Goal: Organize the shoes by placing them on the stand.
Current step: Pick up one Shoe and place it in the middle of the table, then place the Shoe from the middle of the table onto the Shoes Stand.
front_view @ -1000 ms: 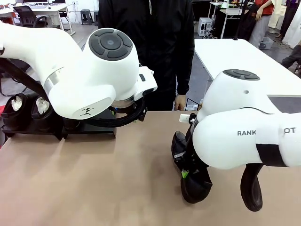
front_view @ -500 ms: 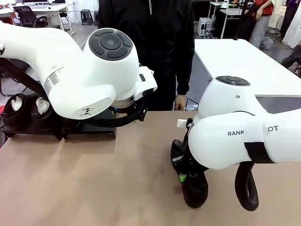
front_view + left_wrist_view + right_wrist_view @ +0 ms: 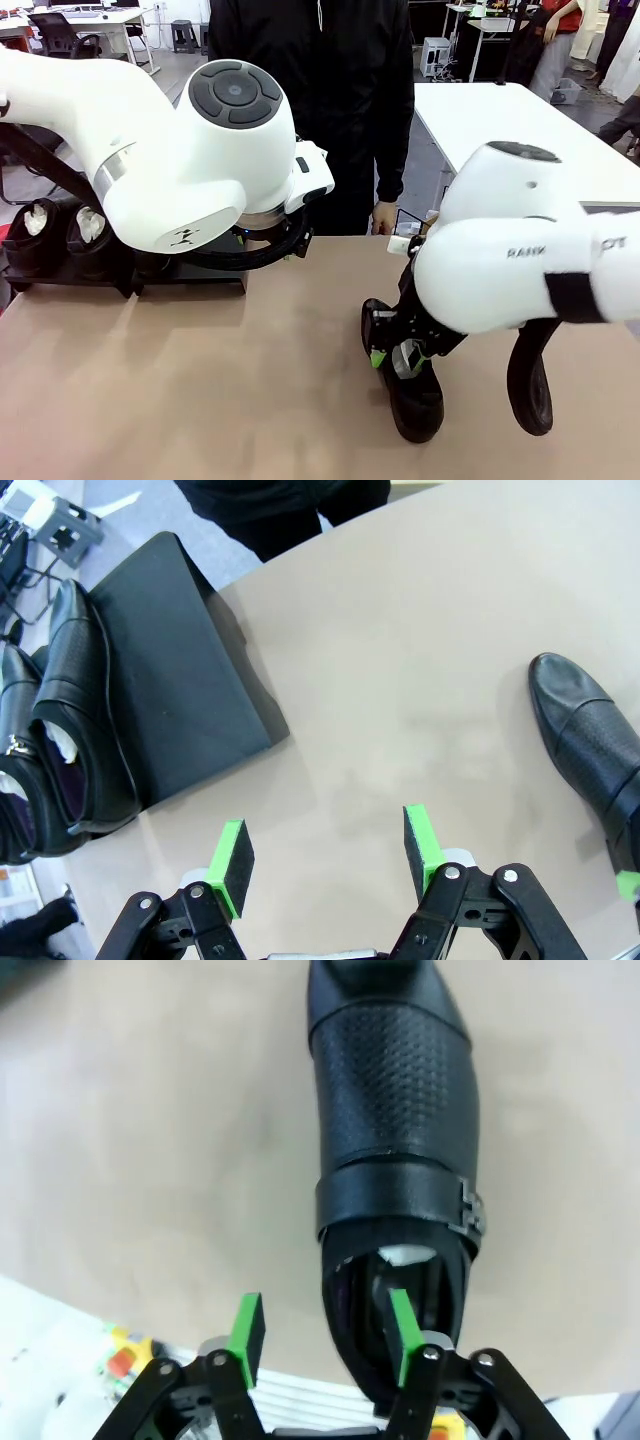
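Meanwhile the right gripper (image 3: pixel 320 1335) stood open over a shoe (image 3: pixel 395 1150) at lower centre — the left gripper (image 3: pixel 325 855) gaped too — three shoes (image 3: pixel 60 730) sat on the stand (image 3: pixel 175 670), upper left.

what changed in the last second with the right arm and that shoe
The right gripper has opened its fingers at the heel of the lone shoe, letting it go; one finger sits inside the opening. The shoe now lies flat on the table. The left gripper stayed open, and three shoes remain on the stand.
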Controlling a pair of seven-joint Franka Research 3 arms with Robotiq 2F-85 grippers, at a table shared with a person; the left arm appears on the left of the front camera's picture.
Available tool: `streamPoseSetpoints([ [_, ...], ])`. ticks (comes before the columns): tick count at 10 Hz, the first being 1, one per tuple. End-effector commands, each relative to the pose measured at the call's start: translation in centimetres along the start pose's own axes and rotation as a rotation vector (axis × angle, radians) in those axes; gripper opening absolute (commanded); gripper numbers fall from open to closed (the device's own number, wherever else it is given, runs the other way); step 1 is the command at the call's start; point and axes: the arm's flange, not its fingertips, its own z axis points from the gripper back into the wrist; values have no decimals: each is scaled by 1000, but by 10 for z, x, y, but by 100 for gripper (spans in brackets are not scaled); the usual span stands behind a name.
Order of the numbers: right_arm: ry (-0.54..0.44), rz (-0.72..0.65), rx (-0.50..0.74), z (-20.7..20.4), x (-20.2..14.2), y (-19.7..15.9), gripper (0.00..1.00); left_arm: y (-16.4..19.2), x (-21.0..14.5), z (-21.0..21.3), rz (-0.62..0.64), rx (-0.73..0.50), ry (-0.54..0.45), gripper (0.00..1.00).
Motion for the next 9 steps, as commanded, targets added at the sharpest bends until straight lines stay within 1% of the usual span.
streamPoseSetpoints([
  [1,63,-20,108,29,-11,-6,100,-2,0,-2,13,17,-25,79],
  [2,144,-18,107,40,-5,-16,100,-2,0,-2,13,17,-25,79],
  [3,21,-16,42,15,-4,-1,100,-2,0,-2,13,17,-25,79],
  [9,21,-16,42,15,-4,-1,100,-2,0,-2,13,17,-25,79],
])
